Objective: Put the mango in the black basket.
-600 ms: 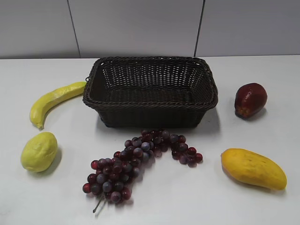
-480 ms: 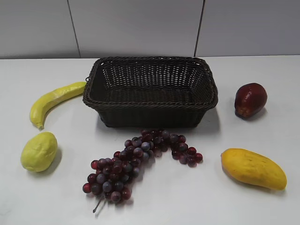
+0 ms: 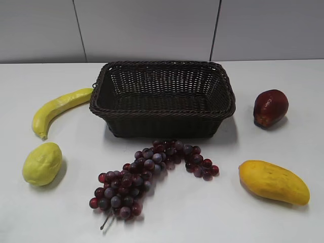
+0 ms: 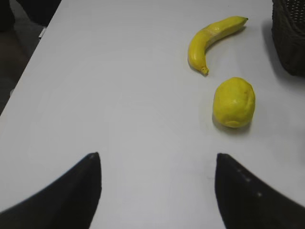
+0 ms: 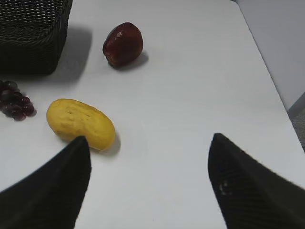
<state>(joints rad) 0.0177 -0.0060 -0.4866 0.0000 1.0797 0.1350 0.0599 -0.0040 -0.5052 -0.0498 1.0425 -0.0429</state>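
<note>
Exterior view: mango [image 3: 273, 181] lies lower right on the table; black basket [image 3: 163, 98] sits upper centre, well apart.

Left wrist view: left gripper [image 4: 157, 164] spread wide over bare table.

Right wrist view: right gripper [image 5: 148, 150] spread wide; mango [image 5: 80, 123] at left-centre.

Banana [image 3: 59, 109], lemon [image 3: 42, 163], grapes [image 3: 147, 174], maybe apple [image 3: 270, 108]
</note>
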